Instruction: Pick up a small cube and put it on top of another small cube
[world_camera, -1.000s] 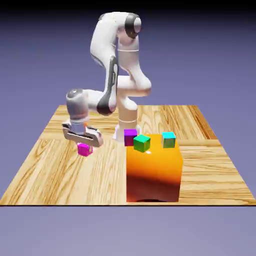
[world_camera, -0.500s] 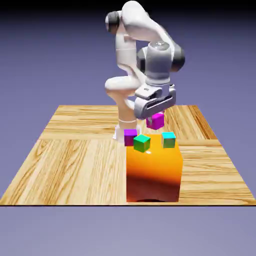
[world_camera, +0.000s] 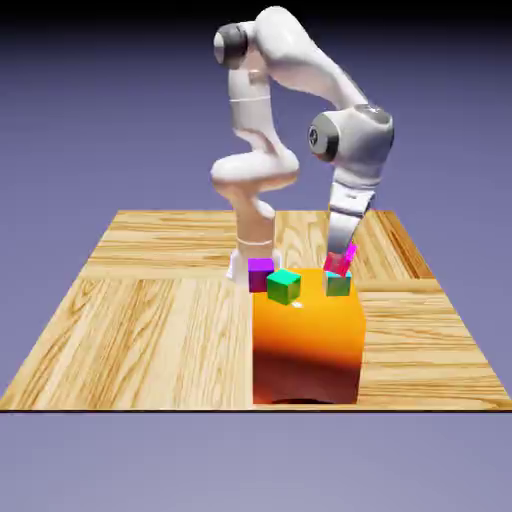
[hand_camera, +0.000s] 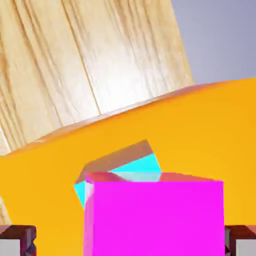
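**Pink cube poised over the teal one**

The gripper (world_camera: 340, 262) is open around the magenta cube (hand_camera: 154, 215), just above the teal cube (hand_camera: 131, 175) atop the orange block (world_camera: 306, 340). It looks light, rigid, slick-faced; side grips suit it. The wooden table (world_camera: 140, 320) sits before a blue-violet backdrop.

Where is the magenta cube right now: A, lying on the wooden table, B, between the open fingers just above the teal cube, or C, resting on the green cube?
B: the magenta cube sits between the hand's fingertips, directly over the teal cube on the orange block.
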